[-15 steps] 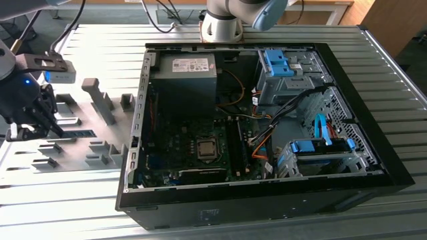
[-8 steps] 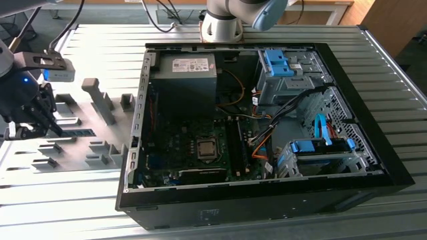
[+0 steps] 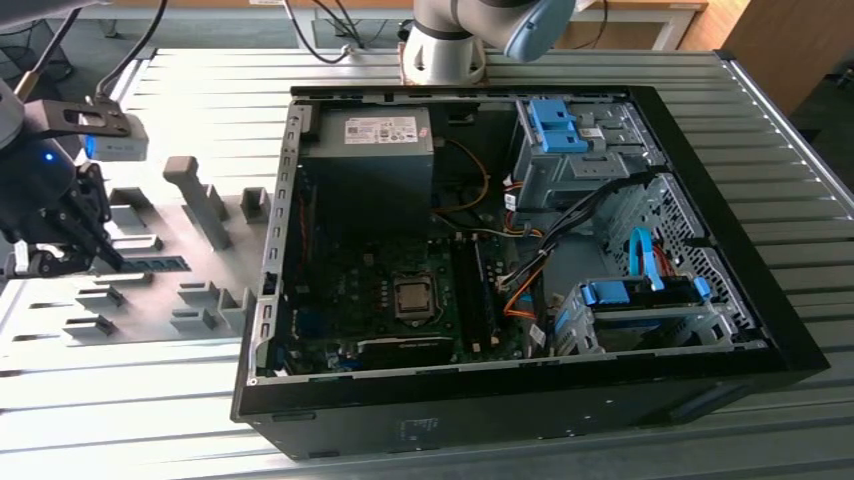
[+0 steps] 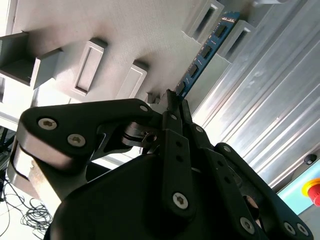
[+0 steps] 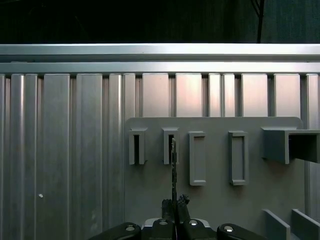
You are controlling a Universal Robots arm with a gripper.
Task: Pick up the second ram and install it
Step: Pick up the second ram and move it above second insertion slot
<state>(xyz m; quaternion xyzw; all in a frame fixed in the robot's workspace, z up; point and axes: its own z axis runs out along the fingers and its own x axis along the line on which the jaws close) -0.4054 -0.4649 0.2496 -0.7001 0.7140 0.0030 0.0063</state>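
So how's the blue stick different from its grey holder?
The RAM stick is dark blue with black chips; the holder is plain pale grey. The RAM stick is thin and stands on edge; the holder is broad and lies flat. Both sit beside the computer case.

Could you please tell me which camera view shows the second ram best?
The second wrist view: the second ram shows its chip-lined face, running from the gripper to the grey holder. The first wrist view shows it edge-on; the exterior view, a small dark strip.
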